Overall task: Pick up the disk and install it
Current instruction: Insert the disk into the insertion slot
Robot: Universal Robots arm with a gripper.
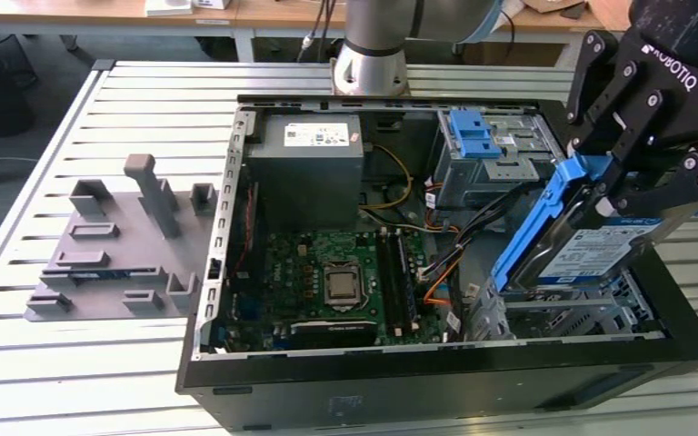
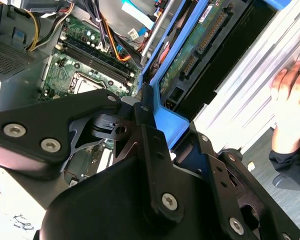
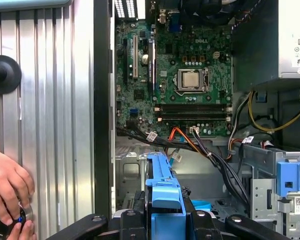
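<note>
While the gripper (image 1: 634, 182) has its jaws pinching the disk (image 1: 602, 250) across the blue bracket (image 1: 541, 227), the drive hangs tilted over the bay (image 1: 567, 313) in the corner of the case (image 1: 446, 359) on the exterior view's right. Its low end is just above the metal cage and, as far as we can judge, not seated.

We see the tilt as the main risk. If the disk goes down at this angle, a corner of the bracket could catch the cage's rim and jam, or twist in the grip, since the fingers hold only the plastic frame. The cables (image 1: 443, 277) are our second worry: the orange and black bundle runs just beside the bay's inner edge, and a loop could be trapped under the drive or dragged against the motherboard (image 1: 337, 272). A hand (image 3: 7, 185) also rests on the table (image 3: 50, 100) just outside the case wall — near enough, we think, that a sideways swing of the arm could meet it.

Room is tight low down. The bay is hemmed in by the case's front and side walls on two sides, by the cables on a third, and by the cage with the blue latch (image 1: 480, 132) behind. Above the case the space is open, so we judge that free movement is up and down, not sideways.
</note>
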